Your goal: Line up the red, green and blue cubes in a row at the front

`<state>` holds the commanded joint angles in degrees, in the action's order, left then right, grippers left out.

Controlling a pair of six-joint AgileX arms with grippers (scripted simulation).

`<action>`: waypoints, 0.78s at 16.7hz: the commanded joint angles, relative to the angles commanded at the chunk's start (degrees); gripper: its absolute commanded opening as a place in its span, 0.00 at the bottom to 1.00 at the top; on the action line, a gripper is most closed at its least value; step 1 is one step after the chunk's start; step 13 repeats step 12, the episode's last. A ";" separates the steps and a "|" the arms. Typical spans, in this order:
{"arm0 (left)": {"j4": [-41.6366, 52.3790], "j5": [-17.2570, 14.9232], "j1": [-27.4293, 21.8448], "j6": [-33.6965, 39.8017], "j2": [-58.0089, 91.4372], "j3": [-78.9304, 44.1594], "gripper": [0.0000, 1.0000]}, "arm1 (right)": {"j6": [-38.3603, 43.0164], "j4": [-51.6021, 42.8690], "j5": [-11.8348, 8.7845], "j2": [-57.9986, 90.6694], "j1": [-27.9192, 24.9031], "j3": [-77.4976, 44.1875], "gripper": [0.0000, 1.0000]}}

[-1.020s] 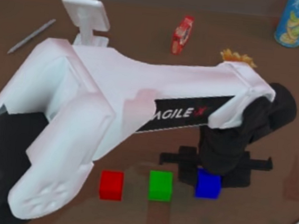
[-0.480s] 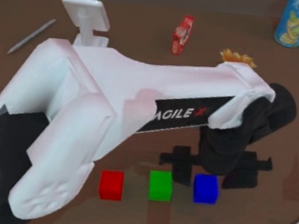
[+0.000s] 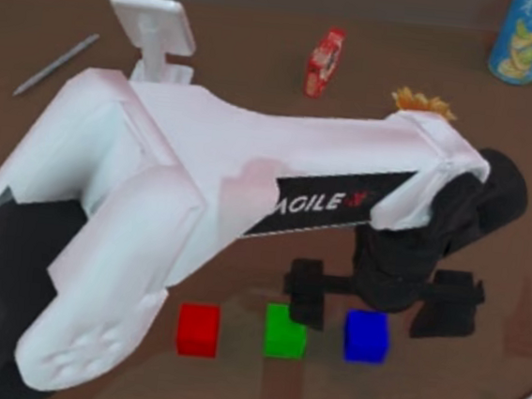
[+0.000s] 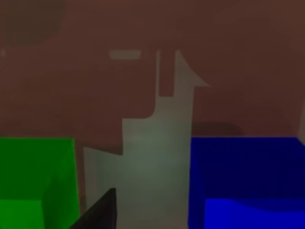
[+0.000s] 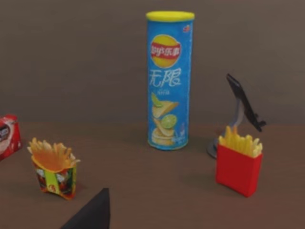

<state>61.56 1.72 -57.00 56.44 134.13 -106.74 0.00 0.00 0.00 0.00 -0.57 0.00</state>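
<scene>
Near the table's front edge, the red cube (image 3: pixel 198 330), green cube (image 3: pixel 285 332) and blue cube (image 3: pixel 366 336) stand in a row, spaced apart. My left gripper (image 3: pixel 376 303) hangs just behind and above the blue cube, open wide, with one finger (image 3: pixel 306 293) over the green cube's far edge and the other to the blue cube's right. It holds nothing. The left wrist view shows the green cube (image 4: pixel 33 181) and blue cube (image 4: pixel 248 181) side by side. My right arm is outside the top view; one dark finger (image 5: pixel 91 213) shows off to the side.
At the back lie a red snack packet (image 3: pixel 323 62), a fries carton (image 3: pixel 424 103), a blue chips can (image 3: pixel 527 36), a white stand (image 3: pixel 155 28) and a grey pen (image 3: pixel 58 63). My left arm's white body covers the table's left and middle.
The left gripper was shut on the blue cube; it has let go, spread its fingers wide and stayed at the same height. The blue cube stays in the row.
</scene>
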 joint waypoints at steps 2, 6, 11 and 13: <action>0.01 0.00 0.03 0.00 -0.02 -0.01 1.00 | 0.00 0.00 0.00 0.00 0.00 0.00 1.00; 4.31 -0.03 0.12 0.14 -0.66 -3.85 1.00 | 0.00 0.00 0.00 0.00 0.00 0.00 1.00; 13.87 0.03 0.74 0.41 -2.40 -11.38 1.00 | 0.00 0.00 0.00 0.00 0.00 0.00 1.00; 14.21 0.03 0.79 0.41 -2.52 -11.70 1.00 | 0.00 0.00 0.00 0.00 0.00 0.00 1.00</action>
